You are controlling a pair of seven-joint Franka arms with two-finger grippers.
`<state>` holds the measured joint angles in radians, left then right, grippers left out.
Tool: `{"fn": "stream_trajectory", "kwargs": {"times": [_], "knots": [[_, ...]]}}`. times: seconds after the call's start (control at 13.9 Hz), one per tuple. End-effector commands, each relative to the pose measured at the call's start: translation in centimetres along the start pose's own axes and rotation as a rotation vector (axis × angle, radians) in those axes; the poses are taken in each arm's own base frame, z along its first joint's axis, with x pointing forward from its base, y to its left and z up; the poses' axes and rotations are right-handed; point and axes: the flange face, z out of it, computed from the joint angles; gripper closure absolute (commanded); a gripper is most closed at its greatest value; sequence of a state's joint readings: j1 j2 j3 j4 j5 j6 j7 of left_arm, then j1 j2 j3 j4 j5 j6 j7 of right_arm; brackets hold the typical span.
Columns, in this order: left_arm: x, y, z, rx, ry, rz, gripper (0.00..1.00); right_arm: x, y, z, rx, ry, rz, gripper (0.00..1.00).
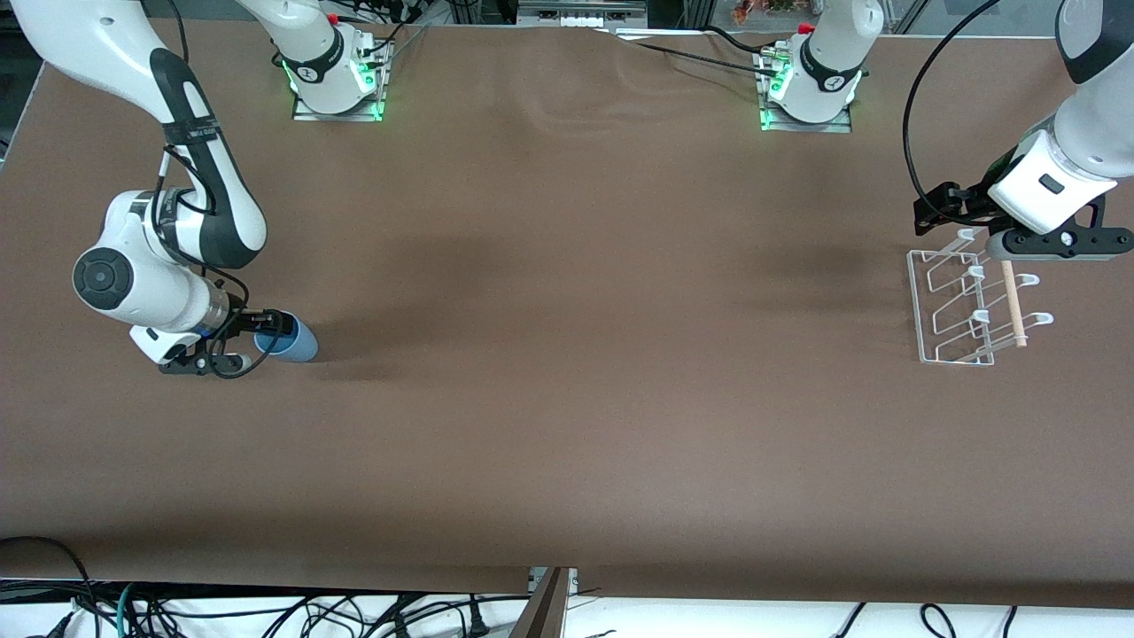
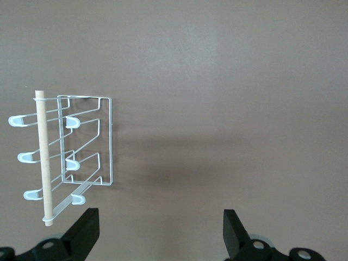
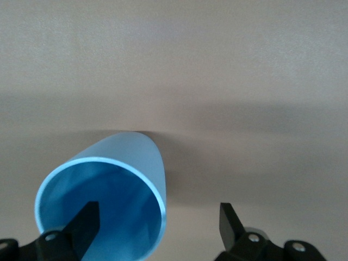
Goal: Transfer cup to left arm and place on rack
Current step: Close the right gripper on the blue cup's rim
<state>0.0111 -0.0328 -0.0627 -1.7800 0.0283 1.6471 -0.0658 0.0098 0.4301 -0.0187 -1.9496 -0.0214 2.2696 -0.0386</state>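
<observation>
The light-blue cup (image 1: 291, 339) stands upright on the brown table at the right arm's end, with its mouth toward my right gripper (image 1: 266, 335). In the right wrist view the cup (image 3: 130, 157) fills the lower part. My right gripper (image 3: 157, 217) is open above the table, with one finger inside the cup's mouth and the other outside its wall. The white wire rack (image 1: 961, 306) with its wooden rod (image 1: 1013, 301) stands at the left arm's end. My left gripper (image 1: 1063, 241) hangs open and empty over the rack's edge. The left wrist view shows the rack (image 2: 87, 141) beside the left gripper (image 2: 160, 228).
Both arm bases (image 1: 337, 80) stand on plates along the table's edge farthest from the front camera. Cables hang below the table's nearest edge (image 1: 266, 611). The brown cloth (image 1: 576, 354) lies bare between the cup and the rack.
</observation>
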Motion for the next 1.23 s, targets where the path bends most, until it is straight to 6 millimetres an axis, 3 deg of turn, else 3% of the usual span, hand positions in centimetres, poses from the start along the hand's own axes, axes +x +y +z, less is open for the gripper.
{"fn": "stream_trajectory", "kwargs": {"times": [0.0,0.14,0.22,0.5,0.65,0.87,1.15], "knots": [[-0.4,0.0,-0.1,-0.018,-0.002,-0.003,0.00,-0.1,0.3,0.2,0.002,0.009,-0.013,0.63],[-0.4,0.0,-0.1,-0.018,-0.002,-0.003,0.00,0.0,0.1,0.3,0.005,0.006,-0.017,0.94],[-0.4,0.0,-0.1,-0.018,-0.002,-0.001,0.00,0.1,0.2,0.1,0.007,0.009,-0.014,1.00],[-0.3,0.1,-0.1,-0.018,-0.004,-0.003,0.00,1.4,-0.3,0.0,0.014,0.025,-0.017,1.00],[-0.3,0.1,-0.1,-0.018,-0.002,-0.001,0.00,2.5,-0.9,-1.1,0.042,0.051,-0.007,1.00],[-0.3,0.2,-0.1,-0.017,-0.002,0.002,0.00,3.6,-4.0,-3.2,0.127,0.081,0.000,1.00],[0.9,2.2,0.5,-0.018,-0.015,0.074,0.00,4.7,-12.1,-7.9,0.376,0.040,0.045,1.00]]}}
